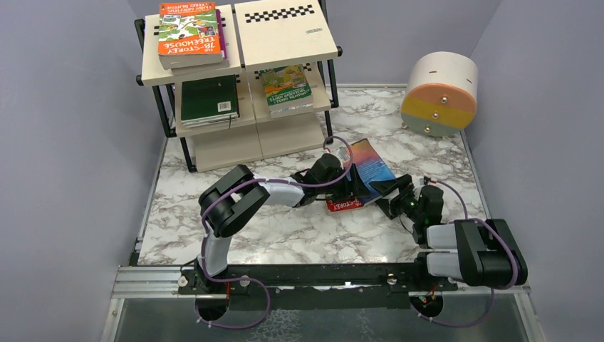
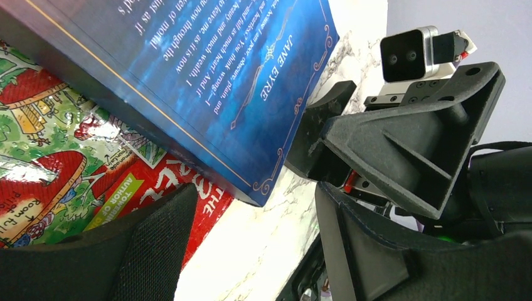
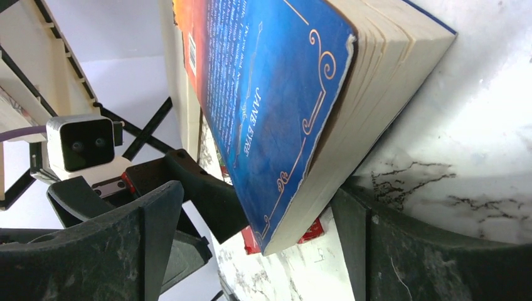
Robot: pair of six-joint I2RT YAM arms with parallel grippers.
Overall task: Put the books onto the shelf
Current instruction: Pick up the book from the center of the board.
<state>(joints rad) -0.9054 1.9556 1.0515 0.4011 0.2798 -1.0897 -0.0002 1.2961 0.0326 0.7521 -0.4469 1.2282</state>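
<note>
The blue book (image 1: 370, 167) lay tilted on the red book (image 1: 347, 205) on the bench (image 1: 285, 235), not yet on the shelf (image 1: 214, 149), its corner inside your spread right gripper (image 1: 384, 191), left gripper (image 1: 350, 185) spread alongside; you likely needed a deeper, squarer bite before closing, lest it pivot out.

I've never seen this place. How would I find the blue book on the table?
Start at the marble table in front of the shelf. Near the table's middle, two books lie one on the other. The blue book is the top one, leaning on the red book. It has an orange end, gold curls at its corners, and Jane Eyre printed on it.
</note>
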